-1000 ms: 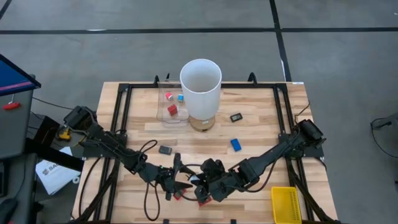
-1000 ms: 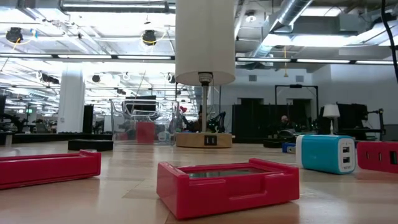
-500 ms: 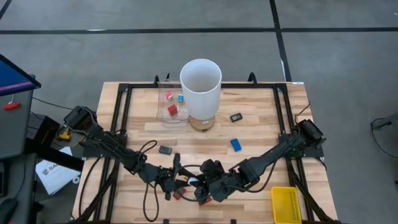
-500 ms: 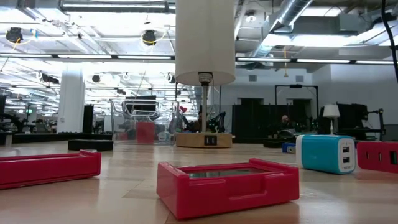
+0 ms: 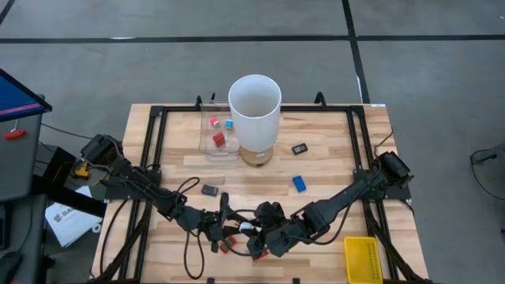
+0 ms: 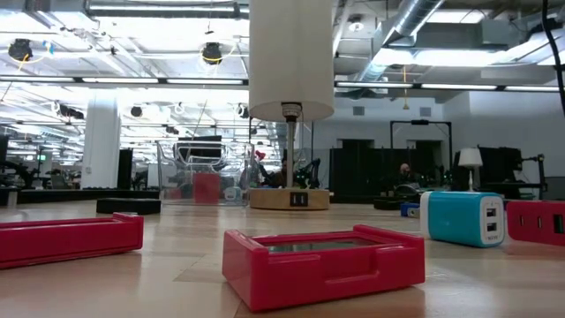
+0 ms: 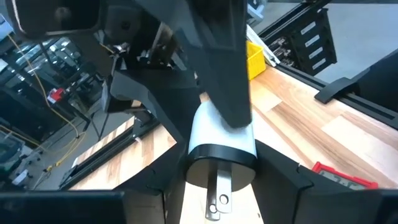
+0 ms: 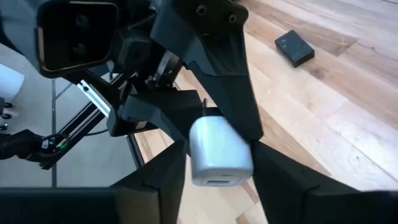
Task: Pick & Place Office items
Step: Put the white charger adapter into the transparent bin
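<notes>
Near the table's front edge, at its middle, my two grippers meet over a small white charger block. My left gripper comes from the left and is shut on it. My right gripper comes from the right, and the same block fills its wrist view. The block's metal prong points toward my left wrist. Red flat office items lie on the wood below the grippers. A black item, a blue one and another black one lie farther back. My left gripper pinches the white block by its two sides, at the black-banded pronged end, between its two fingers. It reaches in nearly level from the table's left. The block is held clear of the table, with my right gripper against its other end.
The tall white cylinder stands on a round base at the far middle, with a clear box of red and blue pieces beside it. A yellow mesh basket sits at the near right corner. A blue-and-white block stands on the table.
My left gripper has shut on the white block. Both arms have kept their places near the front edge, and the block has stayed where it was between them.
</notes>
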`<action>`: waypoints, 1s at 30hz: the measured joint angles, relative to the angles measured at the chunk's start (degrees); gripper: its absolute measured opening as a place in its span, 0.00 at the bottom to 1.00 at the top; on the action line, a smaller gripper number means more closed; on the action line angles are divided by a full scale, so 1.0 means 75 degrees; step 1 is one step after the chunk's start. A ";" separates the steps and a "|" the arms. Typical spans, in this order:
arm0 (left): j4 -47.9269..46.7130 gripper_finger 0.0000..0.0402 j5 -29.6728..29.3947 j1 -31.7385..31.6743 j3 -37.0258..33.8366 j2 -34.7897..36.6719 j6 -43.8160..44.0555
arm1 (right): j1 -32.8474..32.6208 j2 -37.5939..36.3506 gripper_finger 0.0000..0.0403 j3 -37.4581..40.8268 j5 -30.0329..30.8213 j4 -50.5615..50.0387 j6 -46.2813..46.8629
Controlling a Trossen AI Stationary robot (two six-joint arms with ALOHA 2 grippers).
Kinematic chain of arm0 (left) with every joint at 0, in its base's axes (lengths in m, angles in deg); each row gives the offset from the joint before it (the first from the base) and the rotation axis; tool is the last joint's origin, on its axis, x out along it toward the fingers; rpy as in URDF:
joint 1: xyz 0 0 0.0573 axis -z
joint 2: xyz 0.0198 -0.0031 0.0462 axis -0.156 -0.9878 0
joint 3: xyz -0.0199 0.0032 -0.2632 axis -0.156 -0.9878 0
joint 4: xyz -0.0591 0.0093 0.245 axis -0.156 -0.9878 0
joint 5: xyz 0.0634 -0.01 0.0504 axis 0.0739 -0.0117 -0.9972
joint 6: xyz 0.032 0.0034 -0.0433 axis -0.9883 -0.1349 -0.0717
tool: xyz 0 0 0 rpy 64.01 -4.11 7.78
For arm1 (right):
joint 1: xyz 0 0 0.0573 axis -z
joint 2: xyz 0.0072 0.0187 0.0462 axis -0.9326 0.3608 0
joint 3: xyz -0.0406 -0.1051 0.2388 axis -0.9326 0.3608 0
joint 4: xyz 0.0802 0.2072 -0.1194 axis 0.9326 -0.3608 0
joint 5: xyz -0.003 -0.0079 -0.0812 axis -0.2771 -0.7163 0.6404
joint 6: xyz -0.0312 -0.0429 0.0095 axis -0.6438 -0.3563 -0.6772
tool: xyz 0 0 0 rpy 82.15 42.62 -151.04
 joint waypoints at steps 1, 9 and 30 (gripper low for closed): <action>-0.0040 0.36 -0.0047 0.0000 0.0000 0.0000 0.0039 | -0.0022 0.0000 0.44 0.0000 0.0000 0.0027 -0.0035; -0.0194 0.36 -0.0300 0.0006 0.0000 0.0014 0.0007 | -0.0211 0.0003 0.56 0.0000 0.0231 0.0079 -0.0104; -0.6191 0.36 -0.3916 -0.0001 -0.0003 0.2075 0.4204 | -0.1296 -0.0009 0.58 0.0000 0.1571 -0.4169 0.4074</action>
